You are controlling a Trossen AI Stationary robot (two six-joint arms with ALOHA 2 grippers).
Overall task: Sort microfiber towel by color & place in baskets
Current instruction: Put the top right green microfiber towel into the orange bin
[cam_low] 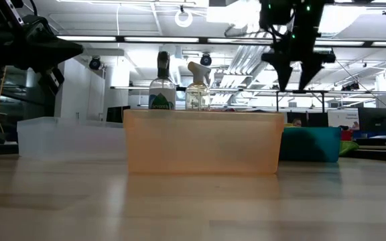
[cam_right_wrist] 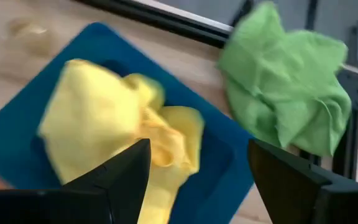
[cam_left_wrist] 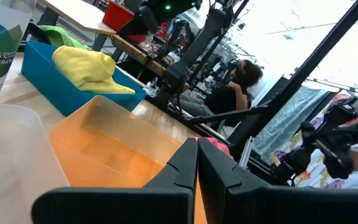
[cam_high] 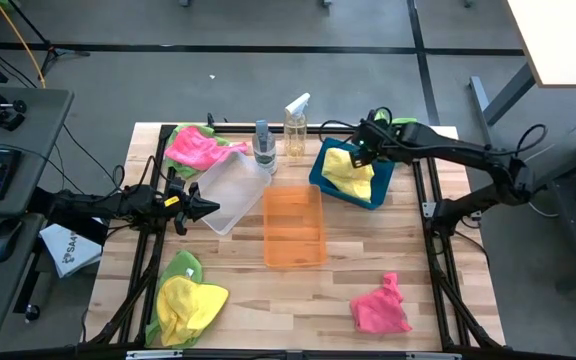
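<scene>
Fingers spread and empty, the right gripper (cam_high: 356,156) hangs over the solid blue plastic basket (cam_high: 322,172) at upper right of centre, directly above the crumpled yellow microfiber towel (cam_right_wrist: 114,134) lying inside it, while the left gripper (cam_high: 208,208), fingers together, waits far left.

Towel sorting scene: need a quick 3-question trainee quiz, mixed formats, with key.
1. True or false: the blue basket holds a yellow towel.
2. Which basket sits nearest the left tool? A) orange basket B) clear basket C) blue basket
3. Fill in: the right tool hangs open over the ____ basket.

Key:
1. True.
2. B; the left tool, fingers together, sits at the clear basket's edge.
3. Blue.
</scene>
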